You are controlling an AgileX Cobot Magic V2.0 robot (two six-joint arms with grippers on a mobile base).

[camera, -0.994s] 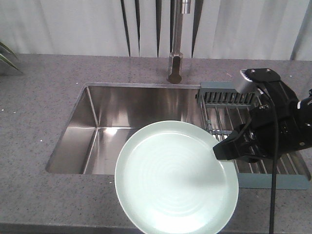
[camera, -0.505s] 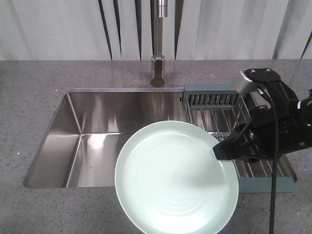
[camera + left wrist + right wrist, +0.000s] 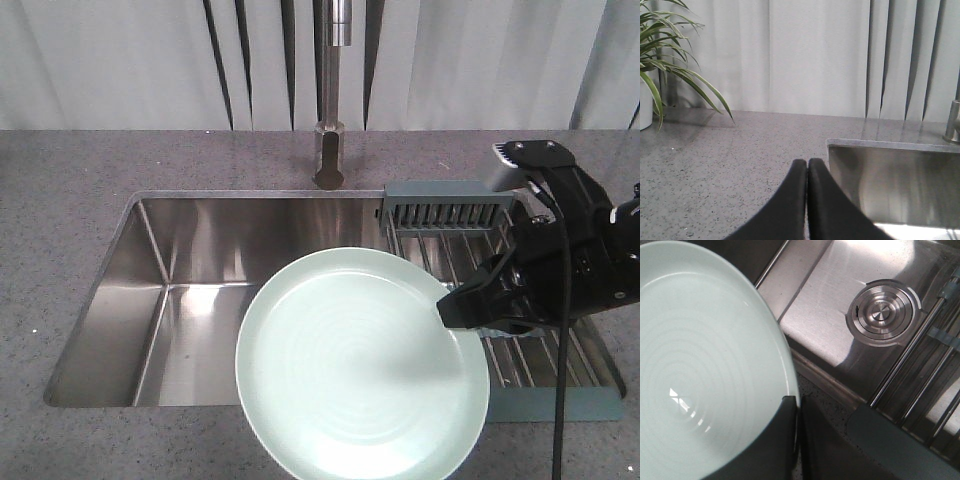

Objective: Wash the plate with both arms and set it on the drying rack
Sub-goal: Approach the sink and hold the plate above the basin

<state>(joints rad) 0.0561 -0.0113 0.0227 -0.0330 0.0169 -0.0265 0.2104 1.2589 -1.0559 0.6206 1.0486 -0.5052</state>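
1. The right arm reaches in from the right edge of the front view, its wrist bent so that it points left and slightly down, with a black cable hanging in front of it.
2. The right pincer is clenched on the right rim of the plate. The right wrist view shows one finger on the plate's face and the other behind the rim.
3. The plate is carried with its face up towards the front camera. It covers the near right part of the sink and the front strip of the worktop.
4. The plate is just left of the drying rack and not in it. The rack spans the right end of the sink.
5. In the right wrist view the drain lies beyond the plate's edge, with the rack rods to its right.
6. The left pincer is clenched on nothing, its two fingers pressed together. It points level across the worktop, left of the sink's left rim, with a plant at the far left.
7. Compared with a second ago, the sink, the faucet and the rack sit further left in the front view. The plate and the right arm keep the same place in the frame.
8. Half a second ago the sink and rack stood slightly higher in that view.
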